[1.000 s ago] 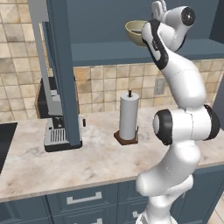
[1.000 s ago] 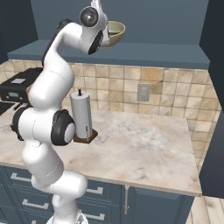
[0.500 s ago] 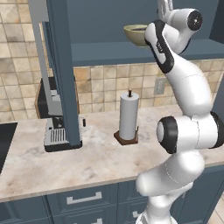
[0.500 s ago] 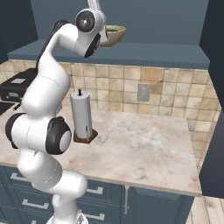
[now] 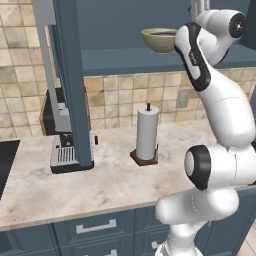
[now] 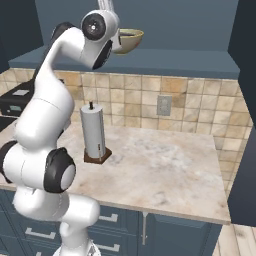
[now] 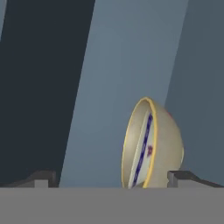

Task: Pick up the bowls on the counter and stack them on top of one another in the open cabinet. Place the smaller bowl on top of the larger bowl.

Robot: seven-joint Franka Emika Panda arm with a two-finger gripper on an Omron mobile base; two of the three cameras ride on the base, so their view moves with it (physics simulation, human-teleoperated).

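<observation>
Left base view. Item: larger bowl [image 5: 159,41], tan-yellow, upright on the shelf of the open cabinet [image 5: 125,60], well above the counter [image 5: 100,185] and the paper towel roll [image 5: 147,132]. It sat on the same spot of the shelf as a second earlier. Item: my arm [image 5: 220,100]; its upper end had drawn off to the right and stood beside the bowl, apart from it.

Right base view. Same bowl [image 6: 129,41] on the same shelf, partly behind my wrist. The wrist had moved left and nearer, away from the bowl; the bowl had tipped from tilted to level on the shelf; nothing on the counter had shifted.

Hand view. Item: pincer [image 7: 111,178], released, tips spread wide with nothing between them. The bowl [image 7: 164,144] lay ahead, close by the right-hand tip; whether it touched that tip I could not tell. A paler lining with a blue band showed inside the tan rim. That may have been the smaller bowl nested in it, but I could not tell for certain.

Judgement: a bowl had been let go and I was backing out. If the pale lining was the smaller bowl, the stack was complete.
</observation>
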